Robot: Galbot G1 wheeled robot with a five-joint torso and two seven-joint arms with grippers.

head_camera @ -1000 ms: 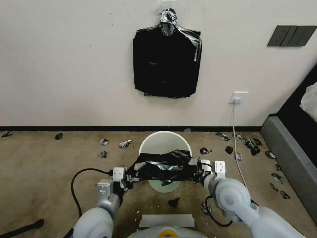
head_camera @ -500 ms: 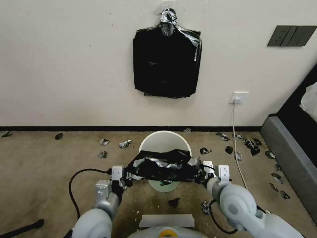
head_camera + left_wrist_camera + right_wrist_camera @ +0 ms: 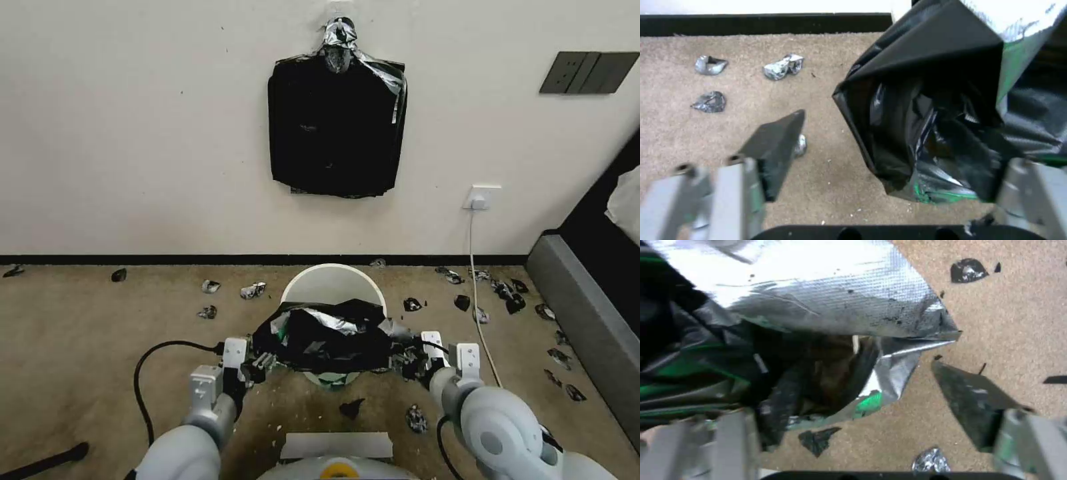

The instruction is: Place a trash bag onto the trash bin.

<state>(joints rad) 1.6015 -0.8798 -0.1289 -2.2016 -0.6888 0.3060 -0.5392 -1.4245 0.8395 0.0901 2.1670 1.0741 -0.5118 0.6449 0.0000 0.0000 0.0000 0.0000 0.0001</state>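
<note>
You are looking at the trash bag [image 3: 325, 335] lying across the trash bin [image 3: 331, 287] rim, with the left pincer [image 3: 255, 363] and right pincer [image 3: 408, 361] both spread wide beside it.

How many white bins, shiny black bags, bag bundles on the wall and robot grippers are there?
Trash bin: 1
Trash bag over the bin: 1
Bundle of bags on the wall: 1
Grippers: 2, the left gripper and the right gripper
Total: 5
</note>
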